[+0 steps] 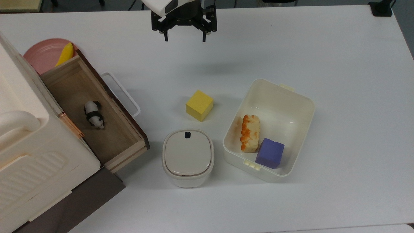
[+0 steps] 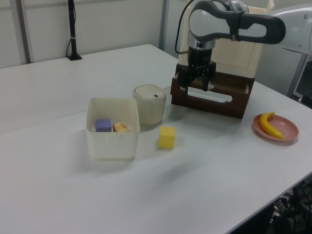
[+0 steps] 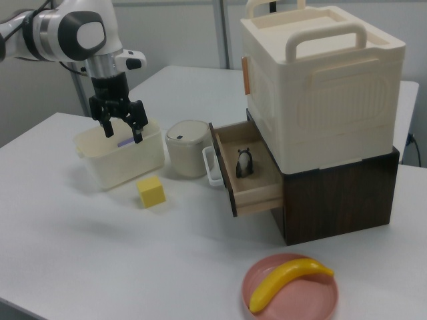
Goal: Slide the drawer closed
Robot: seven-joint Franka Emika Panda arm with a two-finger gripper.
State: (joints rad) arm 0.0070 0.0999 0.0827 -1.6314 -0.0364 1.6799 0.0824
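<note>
Our gripper (image 1: 185, 36) hangs jaws spread, empty. The drawer (image 1: 97, 113), at nine o'clock in the top view, stands open; an off-centre push could skew it. The panda figure (image 1: 94, 114) may topple.

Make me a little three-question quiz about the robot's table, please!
1. True or false: the drawer is open.
2. What toy animal sits inside the drawer?
3. Which lies on the pink plate: A) a purple block, B) a banana, C) a yellow cube?

Key
1. True: it sticks out from the cabinet, and the gripper hangs open above the table, touching nothing.
2. A panda figure.
3. B, the banana. The purple block is in the white tub; the yellow cube is on the table.
</note>
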